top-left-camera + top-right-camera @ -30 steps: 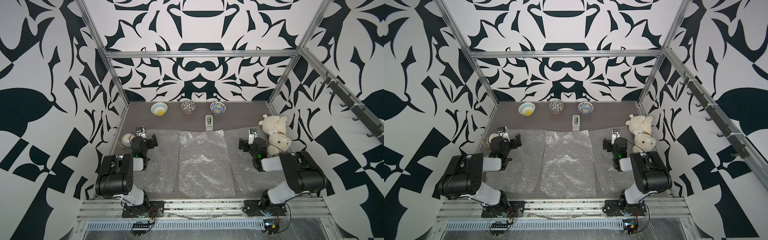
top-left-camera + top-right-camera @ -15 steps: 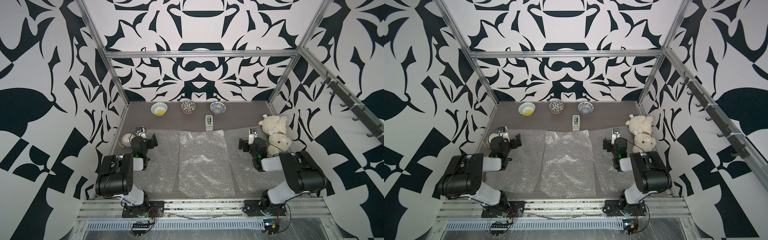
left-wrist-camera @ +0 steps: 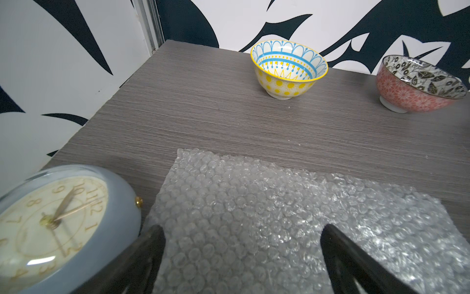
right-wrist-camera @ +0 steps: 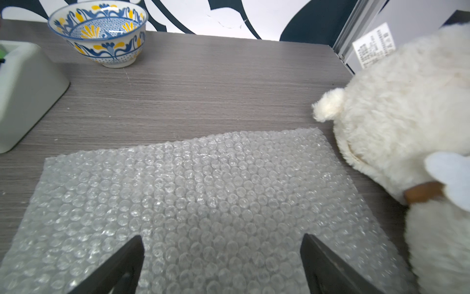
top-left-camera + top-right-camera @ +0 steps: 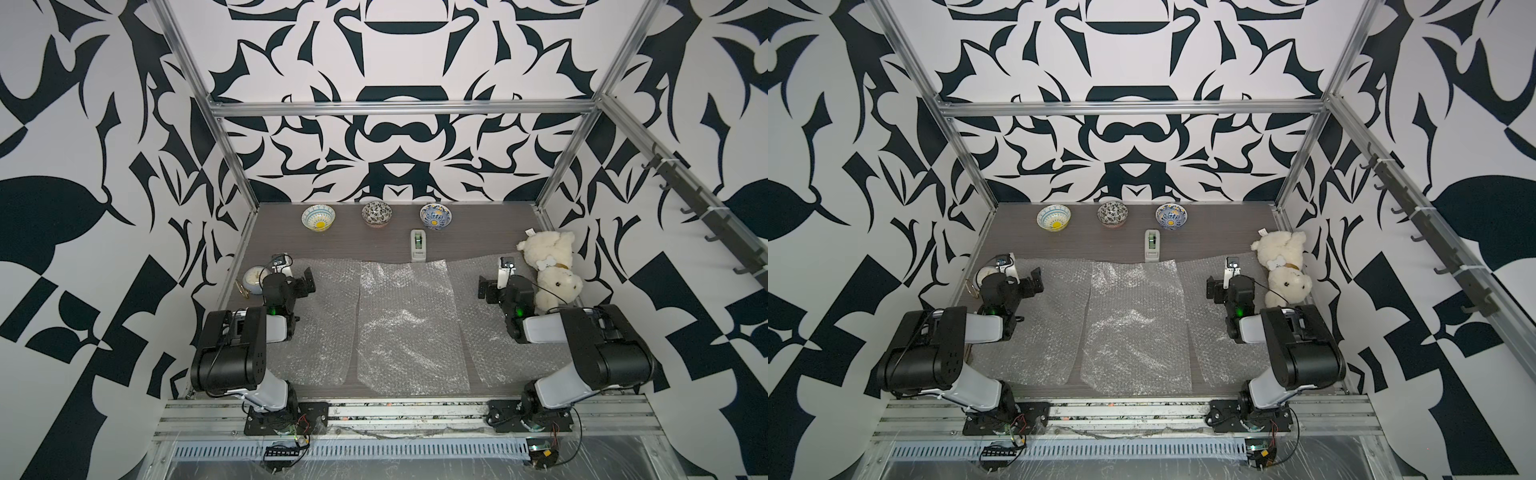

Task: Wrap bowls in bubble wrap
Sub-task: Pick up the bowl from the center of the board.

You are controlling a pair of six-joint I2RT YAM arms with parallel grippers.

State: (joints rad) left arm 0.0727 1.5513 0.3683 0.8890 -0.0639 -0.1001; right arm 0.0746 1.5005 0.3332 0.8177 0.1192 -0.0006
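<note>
since no bowl sits on wrap yet, we judge the step in hand to be the first fetch. the three bowls stand in a row by the back wall point(image 5: 399, 137), the pale bowl point(image 5: 318, 217), the floral bowl point(image 5: 377, 213) and the navy bowl point(image 5: 435, 216), all well apart from the sheets that lie flat side by side nearer the front: left sheet point(image 5: 320, 332), middle sheet point(image 5: 409, 324), right sheet point(image 5: 486, 340). the left gripper point(image 3: 241, 234) hangs spread wide and empty over the left sheet's far corner, the clock point(image 3: 50, 224) just beside it; the right gripper point(image 4: 222, 241) is likewise spread and empty over the right sheet, the bear point(image 4: 407, 114) close by. to do this well, we'd send each gripper to its nearest bowl, pinch the wall with one finger inside and one outside, lift clear of the table point(image 5: 340, 245), and set it down mid-sheet so wrap is left on every side to fold over. we'd steer round the dispenser point(image 5: 418, 245), whose near end seems to touch the middle sheet's edge, though we can't be sure from above.
</note>
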